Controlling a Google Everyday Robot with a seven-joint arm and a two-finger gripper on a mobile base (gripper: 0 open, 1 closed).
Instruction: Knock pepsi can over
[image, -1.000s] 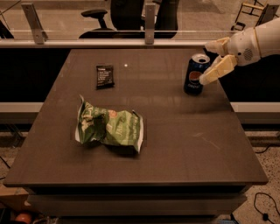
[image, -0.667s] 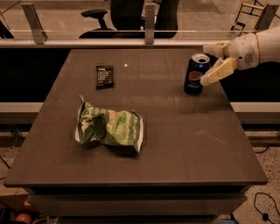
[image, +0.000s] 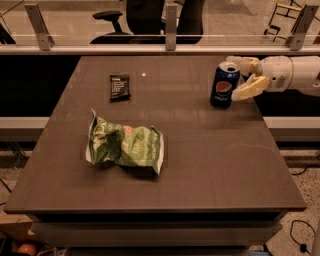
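Gripper (image: 240, 77) reaches in over the table's right edge, its two pale fingers (image: 251, 88) spread apart and holding nothing. Well to its left and much nearer the camera, a crumpled green snack bag (image: 125, 146) lies on the dark table (image: 210, 165), clear of the arm. Just left of the fingertips the pepsi can (image: 224, 85) stands upright; the nearer finger seems to touch its side, but I cannot confirm contact. Far to the left lies a flat black packet (image: 120, 87). Beyond the gripper run a metal rail (image: 100, 49) and an office chair (image: 145, 17). The arm (image: 295, 75) is cut off at the right edge.
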